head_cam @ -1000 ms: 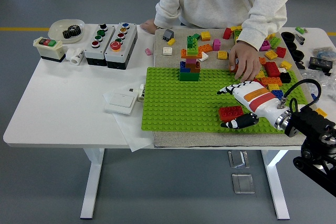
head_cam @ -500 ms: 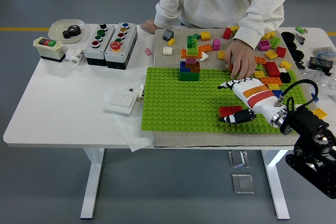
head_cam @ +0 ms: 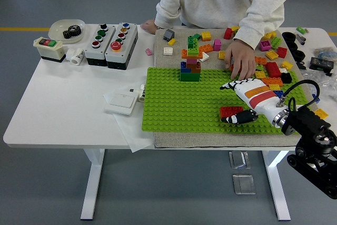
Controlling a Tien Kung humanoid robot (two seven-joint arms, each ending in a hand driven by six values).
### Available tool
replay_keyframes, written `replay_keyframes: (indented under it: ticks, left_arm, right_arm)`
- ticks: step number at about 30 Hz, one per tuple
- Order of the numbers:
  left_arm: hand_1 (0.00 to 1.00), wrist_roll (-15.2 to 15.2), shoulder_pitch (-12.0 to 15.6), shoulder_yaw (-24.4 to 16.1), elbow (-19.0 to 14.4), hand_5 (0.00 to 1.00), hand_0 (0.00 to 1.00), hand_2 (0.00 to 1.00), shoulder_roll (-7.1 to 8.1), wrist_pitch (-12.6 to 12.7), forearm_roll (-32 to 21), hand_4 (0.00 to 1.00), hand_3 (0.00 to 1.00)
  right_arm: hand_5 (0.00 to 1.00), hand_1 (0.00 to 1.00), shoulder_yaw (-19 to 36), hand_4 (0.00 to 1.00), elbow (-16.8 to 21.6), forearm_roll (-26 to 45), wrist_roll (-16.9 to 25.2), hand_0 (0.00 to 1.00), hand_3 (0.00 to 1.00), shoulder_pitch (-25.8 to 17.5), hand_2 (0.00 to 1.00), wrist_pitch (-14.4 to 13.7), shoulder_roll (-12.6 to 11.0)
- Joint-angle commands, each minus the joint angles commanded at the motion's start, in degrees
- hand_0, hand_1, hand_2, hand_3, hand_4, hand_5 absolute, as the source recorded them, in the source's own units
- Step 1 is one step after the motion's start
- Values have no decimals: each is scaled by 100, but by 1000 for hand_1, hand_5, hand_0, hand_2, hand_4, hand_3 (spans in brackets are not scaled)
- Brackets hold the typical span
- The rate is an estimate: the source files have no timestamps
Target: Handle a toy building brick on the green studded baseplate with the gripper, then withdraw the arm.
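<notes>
The right hand (head_cam: 239, 101) reaches over the right part of the green studded baseplate (head_cam: 179, 106), its fingers held open around a red brick (head_cam: 230, 111): the thumb lies along the brick's near side, the other fingers spread above its far side. The brick sits on the baseplate near its front edge. Toward the baseplate's far edge stands a small tower of stacked bricks (head_cam: 190, 67). Just beyond the baseplate's far right edge, a person's hand (head_cam: 241, 59) rests among loose coloured bricks (head_cam: 268, 61) on a grey mat (head_cam: 179, 39). Left of the baseplate, on the white desk (head_cam: 63, 109), sit two button boxes (head_cam: 111, 45).
</notes>
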Motion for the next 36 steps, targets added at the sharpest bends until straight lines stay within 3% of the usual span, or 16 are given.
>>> replay_keyframes:
  ticks: [9,24,28,29,36]
  left_arm:
    - [717,0,0,-28,0,607,779,678,0,4,17,589,562]
    - [718,11,25,-148,0,607,779,678,-10,-2,157,588,564]
    - [718,12,29,-154,0,607,779,678,-10,-2,167,588,564]
    - [717,14,34,-168,0,608,779,678,-11,-3,187,588,563]
    - [717,14,50,-161,0,606,779,680,-13,0,184,586,564]
  right_arm:
    - [405,680,1,960,236,13,-15,717,800,-44,739,63,-117]
    - [410,683,134,944,1514,100,-72,704,793,-433,742,105,-807]
    - [410,683,108,944,1641,118,-64,704,793,-465,742,127,-871]
    - [420,666,82,864,1680,120,-52,682,631,-484,721,138,-900]
    - [433,665,-1,850,1638,102,-3,688,607,-526,715,132,-954]
